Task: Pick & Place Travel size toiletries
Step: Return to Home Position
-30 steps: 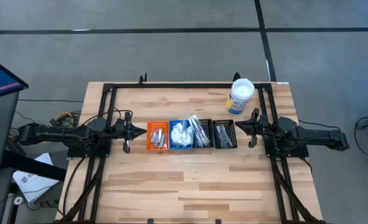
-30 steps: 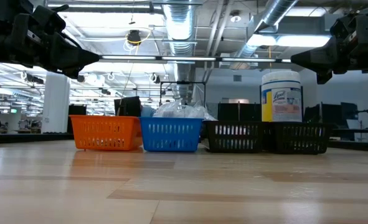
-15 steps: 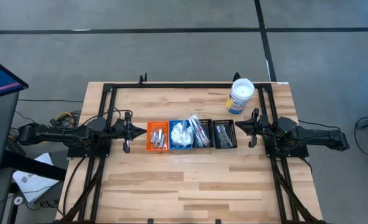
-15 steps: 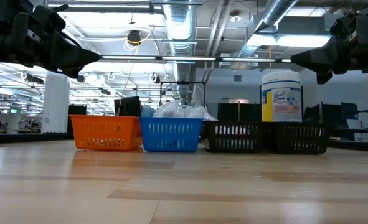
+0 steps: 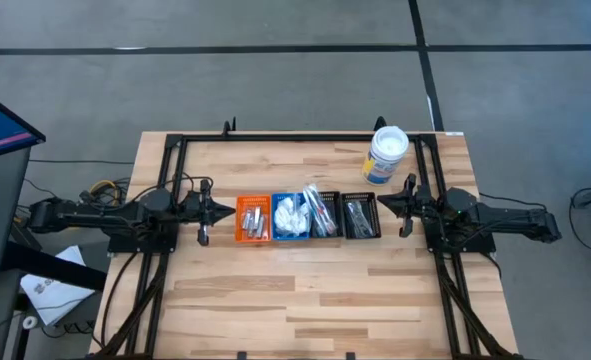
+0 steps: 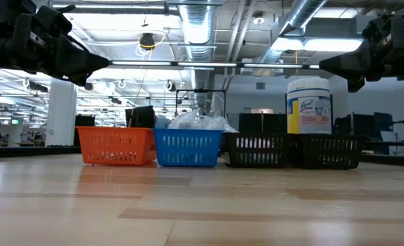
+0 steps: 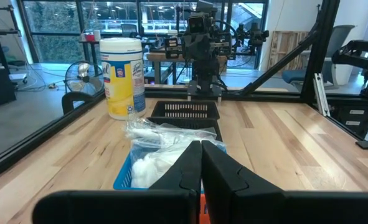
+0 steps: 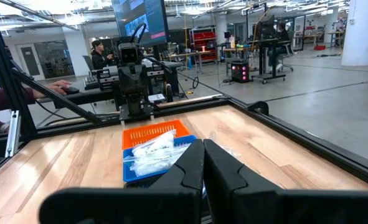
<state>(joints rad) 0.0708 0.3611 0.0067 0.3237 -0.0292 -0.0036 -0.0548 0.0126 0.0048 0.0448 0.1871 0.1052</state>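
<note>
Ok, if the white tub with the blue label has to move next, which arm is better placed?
Right. The white blue-labelled tub stands at the far right, close beside the right gripper; the left gripper sits beyond the orange plastic bin, much farther off.

Bright, even light from ceiling strips [image 6: 294,42] glares in the low view, leaving faint shadows on the table [image 5: 305,280].

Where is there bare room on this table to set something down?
Crowded: the middle row, orange bin, blue bin, two black bins side by side, left gripper and right gripper at its ends. Bare: the table strip between that row and the edge away from the white tub, and the strip on the tub's side, left of it.
</note>
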